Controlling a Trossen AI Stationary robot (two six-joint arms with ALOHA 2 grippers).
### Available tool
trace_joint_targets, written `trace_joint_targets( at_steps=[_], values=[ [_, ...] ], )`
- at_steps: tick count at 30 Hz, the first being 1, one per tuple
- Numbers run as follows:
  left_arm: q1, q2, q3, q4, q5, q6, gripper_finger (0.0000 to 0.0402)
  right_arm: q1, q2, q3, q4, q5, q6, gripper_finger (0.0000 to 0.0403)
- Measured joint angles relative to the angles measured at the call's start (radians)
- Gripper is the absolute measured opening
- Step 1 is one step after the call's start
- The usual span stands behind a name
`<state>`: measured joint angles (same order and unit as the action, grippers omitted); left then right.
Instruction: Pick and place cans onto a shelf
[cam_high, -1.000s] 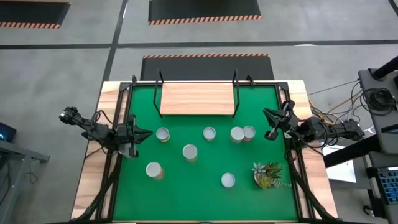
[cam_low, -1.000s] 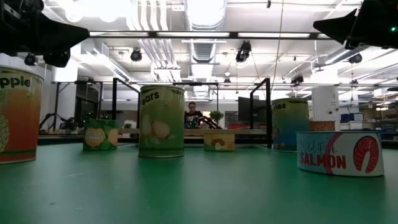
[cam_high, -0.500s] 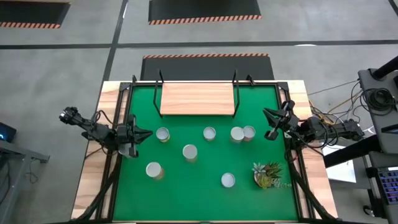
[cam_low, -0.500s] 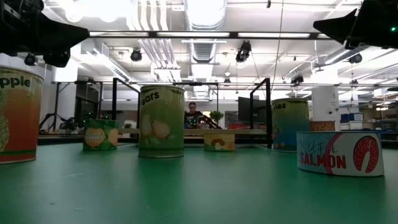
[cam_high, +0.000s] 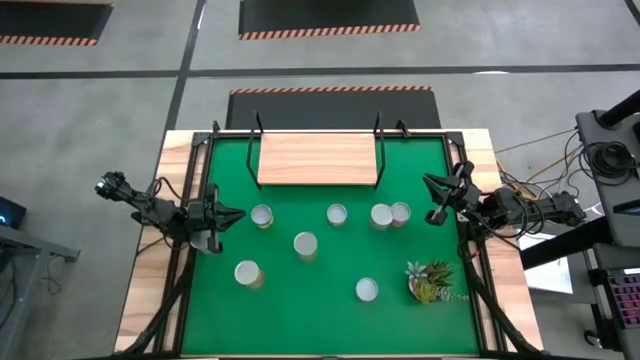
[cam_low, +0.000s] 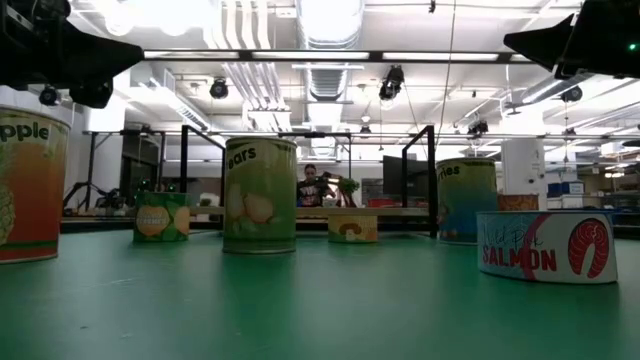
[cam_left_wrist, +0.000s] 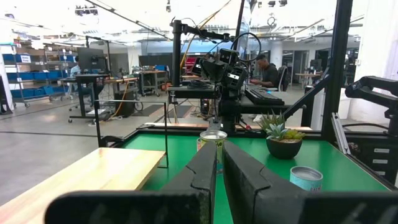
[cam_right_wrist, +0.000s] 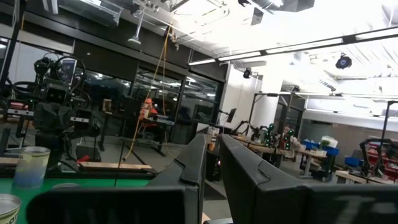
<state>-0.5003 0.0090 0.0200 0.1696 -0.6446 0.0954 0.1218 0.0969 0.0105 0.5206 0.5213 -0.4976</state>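
Nothing on your table has shifted since the earlier frames; both arms and all eight cans sit as before, and only the person far behind the table in the low view has changed posture slightly. Your left gripper (cam_high: 228, 214) hangs at the left edge of the green mat (cam_high: 330, 320), just beside the nearest can (cam_high: 262, 216), its fingers (cam_left_wrist: 205, 171) drawn close with only a narrow slit between them and nothing held. Your right gripper (cam_high: 432, 200) waits at the mat's right edge, near the touching pair of cans (cam_high: 390, 214); its fingers (cam_right_wrist: 194, 165) are likewise nearly together and empty. The shelf (cam_high: 317, 159) lies at the far end of the mat with black brackets at its ends and carries no can. Remaining cans stand partly under the left arm, at centre (cam_high: 337, 214), mid-mat (cam_high: 305, 244), front left (cam_high: 247, 273) and front right (cam_high: 367, 290), with the small plant (cam_high: 430, 281) beside the last. In the low view, the pineapple can (cam_low: 30, 185) is cut off at the frame's edge, its label only partly readable, and both arms show only as dark shapes in the upper corners. In the left wrist view, the fingers hide the lower part of one can (cam_left_wrist: 214, 146).
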Motion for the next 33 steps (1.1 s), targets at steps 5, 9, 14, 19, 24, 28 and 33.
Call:
trace_joint_targets(
  at_steps=[5, 9, 14, 19, 24, 28, 33],
  values=[
    [0.0, 0.0, 0.0, 0.0, 0.0, 0.0, 0.0008, 0.0, 0.0, 0.0, 0.0, 0.0, 0.0, 0.0036],
    [0.0, 0.0, 0.0, 0.0, 0.0, 0.0, 0.0008, 0.0, 0.0, 0.0, 0.0, 0.0, 0.0, 0.0036],
    [0.0, 0.0, 0.0, 0.001, -0.008, 0.013, 0.0008, 0.0, 0.0, 0.0, 0.0, 0.0, 0.0, 0.0036],
    [0.0, 0.0, 0.0, 0.068, -0.005, 0.058, 0.0008, 0.0, 0.0, 0.0, 0.0, 0.0, 0.031, 0.0036],
    [0.001, 0.0, 0.0, 0.253, 0.151, -0.08, 0.0008, 0.0, 0.0, 0.0, 0.0, -0.005, 0.554, 0.0036],
    [0.0, 0.0, 0.0, 0.303, 0.355, -0.108, 0.0008, 0.0, 0.0, 0.0, 0.001, 0.003, 0.888, 0.0036],
    [0.0, 0.036, 0.0, 0.444, 0.579, -0.1, 0.0008, 0.0, 0.0, 0.0, 0.017, 0.006, 0.78, 0.0036]
  ],
)
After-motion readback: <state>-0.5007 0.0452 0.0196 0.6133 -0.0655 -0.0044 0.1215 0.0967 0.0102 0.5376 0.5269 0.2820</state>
